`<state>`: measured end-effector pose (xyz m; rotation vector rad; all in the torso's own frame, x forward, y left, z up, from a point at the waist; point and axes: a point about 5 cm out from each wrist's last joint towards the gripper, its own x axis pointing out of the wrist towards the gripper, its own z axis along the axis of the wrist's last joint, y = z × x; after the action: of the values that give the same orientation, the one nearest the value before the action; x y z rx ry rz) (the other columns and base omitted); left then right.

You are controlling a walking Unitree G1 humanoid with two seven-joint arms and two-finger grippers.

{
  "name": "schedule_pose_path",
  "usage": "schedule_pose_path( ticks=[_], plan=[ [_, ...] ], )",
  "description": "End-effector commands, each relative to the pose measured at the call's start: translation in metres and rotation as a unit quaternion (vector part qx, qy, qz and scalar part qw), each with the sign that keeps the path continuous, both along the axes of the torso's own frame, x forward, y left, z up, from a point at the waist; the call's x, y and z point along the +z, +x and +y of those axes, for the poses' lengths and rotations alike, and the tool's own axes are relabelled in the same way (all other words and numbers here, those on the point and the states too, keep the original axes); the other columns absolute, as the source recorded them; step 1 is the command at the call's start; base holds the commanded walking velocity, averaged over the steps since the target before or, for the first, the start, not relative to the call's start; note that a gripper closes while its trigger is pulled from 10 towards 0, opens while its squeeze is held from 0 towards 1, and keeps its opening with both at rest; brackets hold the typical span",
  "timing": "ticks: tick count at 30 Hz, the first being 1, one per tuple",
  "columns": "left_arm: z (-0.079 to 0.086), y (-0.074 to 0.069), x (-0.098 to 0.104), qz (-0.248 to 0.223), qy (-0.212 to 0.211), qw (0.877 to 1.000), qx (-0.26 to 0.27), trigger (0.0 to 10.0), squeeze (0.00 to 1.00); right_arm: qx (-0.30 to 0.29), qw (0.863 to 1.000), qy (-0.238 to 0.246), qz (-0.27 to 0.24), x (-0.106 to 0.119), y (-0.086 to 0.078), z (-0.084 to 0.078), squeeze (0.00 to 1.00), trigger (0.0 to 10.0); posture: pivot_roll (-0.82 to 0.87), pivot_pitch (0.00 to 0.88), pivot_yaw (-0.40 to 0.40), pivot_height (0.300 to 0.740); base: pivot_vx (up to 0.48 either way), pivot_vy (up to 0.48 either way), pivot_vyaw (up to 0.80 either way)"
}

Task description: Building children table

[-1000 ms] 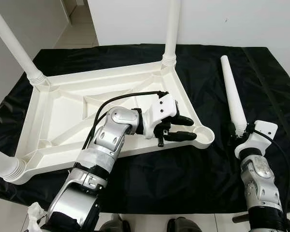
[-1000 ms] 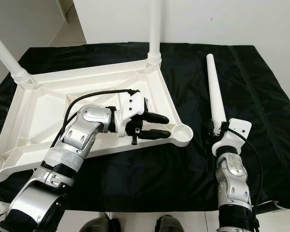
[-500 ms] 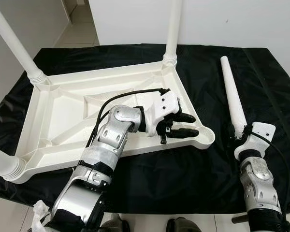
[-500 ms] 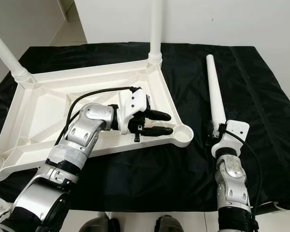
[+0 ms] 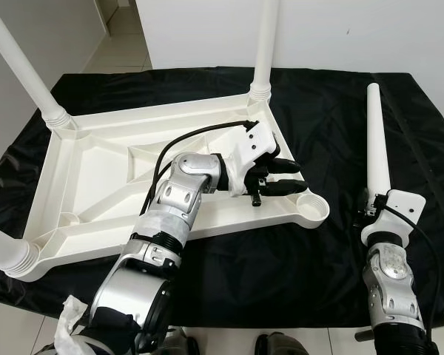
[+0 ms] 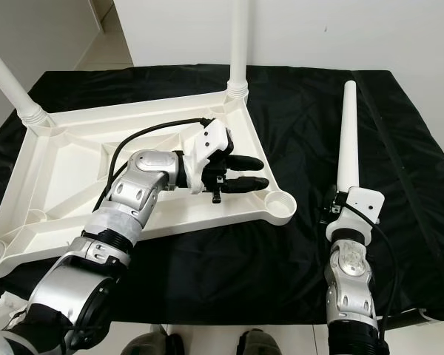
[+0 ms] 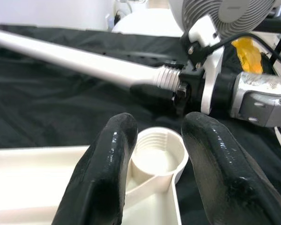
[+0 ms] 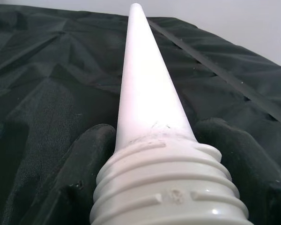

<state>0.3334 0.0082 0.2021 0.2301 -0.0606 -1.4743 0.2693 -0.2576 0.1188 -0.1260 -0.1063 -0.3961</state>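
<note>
Upturned white table (image 5: 96,177) at frame centre-left on black cloth (image 5: 318,111). Left tool (image 5: 285,177) spread, released, beside empty corner socket (image 5: 311,208). Right tool (image 6: 339,208), lower right, clenched on loose leg (image 6: 347,140)

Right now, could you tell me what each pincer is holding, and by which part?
The right pincer grips the loose table leg at its threaded end. The left pincer holds nothing, open over the upturned tabletop beside the empty corner socket.
</note>
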Motion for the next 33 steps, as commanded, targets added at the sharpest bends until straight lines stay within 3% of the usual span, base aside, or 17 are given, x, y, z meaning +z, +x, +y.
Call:
schedule_pose_path(
  ticks=[1, 16, 21, 23, 27, 28, 29, 30, 33],
  plan=[
    [0.012, 0.028, 0.002, -0.021, -0.04, 0.957, 0.288, 10.0, 0.0, -0.005, 1.0, -0.009, -0.018, 0.005, -0.002, 0.0, 0.0, 10.0, -0.07, 0.04, 0.056, 0.74, 0.0, 0.0, 0.0],
    [0.01, 0.032, 0.003, -0.019, -0.043, 0.955, 0.293, 10.0, 0.0, -0.012, 0.999, -0.009, -0.032, 0.009, -0.004, -0.001, 0.0, 10.0, -0.08, 0.038, 0.061, 0.74, 0.0, 0.0, 0.0],
    [0.003, 0.027, 0.002, 0.022, -0.046, 0.969, 0.244, 10.0, 0.0, -0.002, 0.998, -0.024, -0.056, 0.018, -0.004, 0.002, 0.0, 10.0, -0.07, 0.043, 0.061, 0.74, 0.0, 0.0, 0.0],
    [-0.001, 0.021, 0.007, 0.056, -0.062, 0.978, 0.189, 10.0, 0.0, 0.006, 0.996, -0.028, -0.085, 0.026, -0.005, 0.005, 0.0, 10.0, -0.07, 0.045, 0.066, 0.74, 0.0, 0.0, 0.0],
    [-0.003, 0.018, 0.011, 0.069, -0.068, 0.983, 0.158, 10.0, 0.0, 0.015, 0.992, -0.042, -0.118, 0.039, -0.007, 0.01, 0.0, 10.0, -0.07, 0.042, 0.069, 0.74, 0.0, 0.0, 0.0],
    [-0.003, 0.019, 0.012, 0.075, -0.072, 0.982, 0.156, 10.0, 0.47, 0.017, 0.991, -0.045, -0.125, 0.041, -0.007, 0.012, 0.0, 10.0, -0.07, 0.042, 0.069, 0.74, 0.0, 0.0, 0.0],
    [-0.003, 0.019, 0.012, 0.075, -0.072, 0.982, 0.156, 10.0, 0.47, 0.017, 0.991, -0.045, -0.125, 0.041, -0.007, 0.012, 0.0, 10.0, -0.07, 0.042, 0.069, 0.74, 0.0, 0.0, 0.0],
    [-0.004, 0.019, 0.013, 0.092, -0.08, 0.981, 0.148, 10.0, 1.0, 0.021, 0.989, -0.052, -0.134, 0.045, -0.007, 0.014, 0.0, 10.0, -0.08, 0.04, 0.07, 0.74, 0.0, 0.0, 0.0],
    [-0.005, 0.018, 0.021, 0.112, -0.102, 0.981, 0.124, 10.0, 1.0, 0.03, 0.987, -0.062, -0.148, 0.052, -0.007, 0.021, 0.0, 10.0, -0.08, 0.036, 0.073, 0.74, 0.0, 0.0, 0.0]
  ],
)
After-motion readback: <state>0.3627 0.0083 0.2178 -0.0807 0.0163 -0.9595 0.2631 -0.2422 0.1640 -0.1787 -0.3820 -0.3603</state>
